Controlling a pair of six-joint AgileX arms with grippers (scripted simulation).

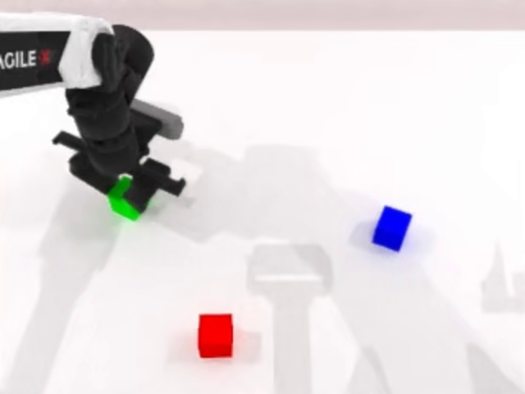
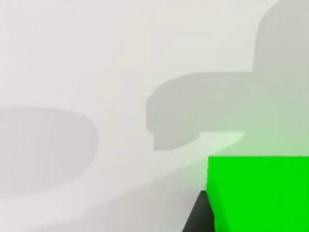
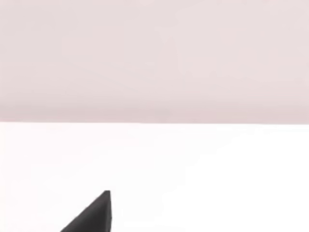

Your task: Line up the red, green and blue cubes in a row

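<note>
The green cube [image 1: 123, 202] sits between the fingers of my left gripper [image 1: 129, 195], at the table's left. The gripper is shut on it. In the left wrist view the green cube [image 2: 258, 193] fills the corner, with one dark finger [image 2: 198, 218] pressed against its side. The red cube [image 1: 216, 336] rests on the table near the front, left of centre. The blue cube [image 1: 392, 227] rests at the right. Both stand well apart from the gripper. My right arm is out of the top view; only one dark fingertip [image 3: 96, 215] of it shows in the right wrist view.
The white table [image 1: 328, 107] carries grey shadows of both arms across its middle and front. A pale wall [image 3: 154, 58] stands beyond the table's far edge.
</note>
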